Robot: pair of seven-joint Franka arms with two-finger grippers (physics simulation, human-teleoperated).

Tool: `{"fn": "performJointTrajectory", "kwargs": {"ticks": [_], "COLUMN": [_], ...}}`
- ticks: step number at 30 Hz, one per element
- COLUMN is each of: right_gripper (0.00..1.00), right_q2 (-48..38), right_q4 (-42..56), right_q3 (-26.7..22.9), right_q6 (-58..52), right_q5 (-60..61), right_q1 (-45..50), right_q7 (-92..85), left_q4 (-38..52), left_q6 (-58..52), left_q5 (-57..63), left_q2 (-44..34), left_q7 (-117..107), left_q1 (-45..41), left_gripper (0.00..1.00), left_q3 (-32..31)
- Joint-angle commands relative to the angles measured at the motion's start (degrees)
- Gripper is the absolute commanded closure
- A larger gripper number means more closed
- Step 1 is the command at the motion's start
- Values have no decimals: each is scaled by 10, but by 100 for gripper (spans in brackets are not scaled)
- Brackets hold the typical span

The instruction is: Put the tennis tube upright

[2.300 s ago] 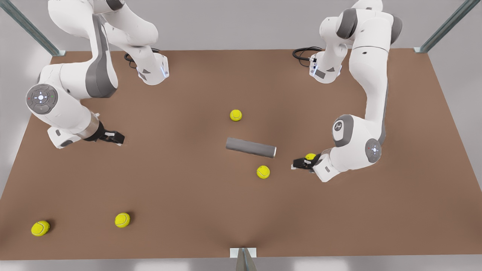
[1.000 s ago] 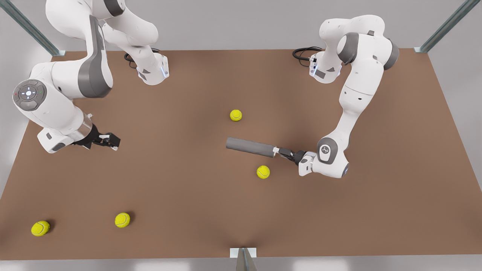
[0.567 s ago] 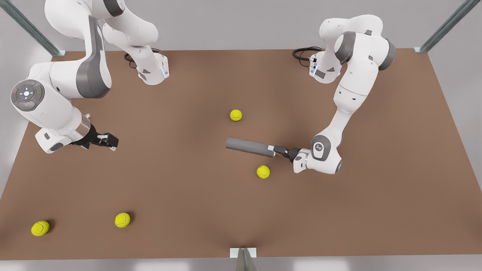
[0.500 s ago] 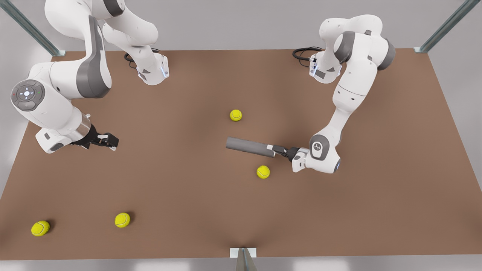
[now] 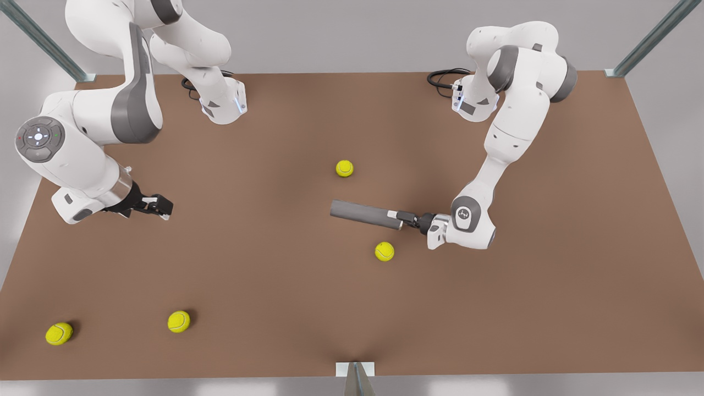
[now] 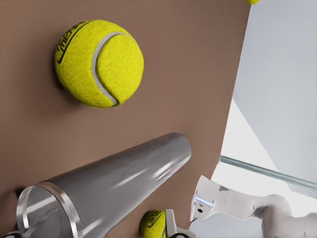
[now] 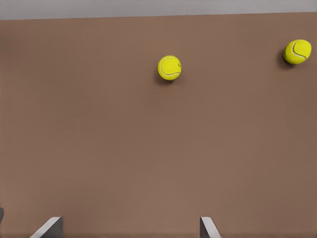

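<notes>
Left gripper [image 5: 397,216] is at the rim end of the tennis tube [image 5: 363,214], fingers still apart at that end; in the left wrist view one fingertip [image 6: 42,224] sits inside the open mouth of the tube [image 6: 114,191]. The tube lies flat on the brown table [image 5: 286,275], not upright. Its long axis runs nearly straight away from the left gripper, along the gripper's own line, with the closed end farthest from it and the lighter rim nearest it. It points toward the front view's left, tilted slightly up-picture.

One tennis ball [image 5: 384,251] lies just beside the left gripper, on the camera side; another tennis ball [image 5: 344,168] lies on the far side of the tube, apart from it.

Right gripper [image 5: 159,205] waits well apart, over bare table, fingers spread; its fingertips [image 7: 49,226] show apart in the right wrist view, with two tennis balls [image 7: 170,67] farther ahead of it.
</notes>
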Motion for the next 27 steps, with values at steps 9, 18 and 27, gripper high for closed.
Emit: {"fn": "performJointTrajectory", "kwargs": {"ticks": [9, 18, 27], "right_gripper": [0, 0, 0], "right_q2": [0, 0, 0], "right_q4": [0, 0, 0], "right_q3": [0, 0, 0], "right_q6": [0, 0, 1], "right_q5": [0, 0, 0], "right_q1": [1, 1, 1], "right_q7": [0, 0, 0], "left_q4": [-4, -12, -17], "left_q6": [1, -4, -7], "left_q5": [-2, 2, 3], "left_q2": [0, -3, -14], "left_q7": [1, 9, 8], "left_q1": [-11, -11, -11], "left_gripper": [31, 44, 47], "left_q3": [0, 0, 0]}}
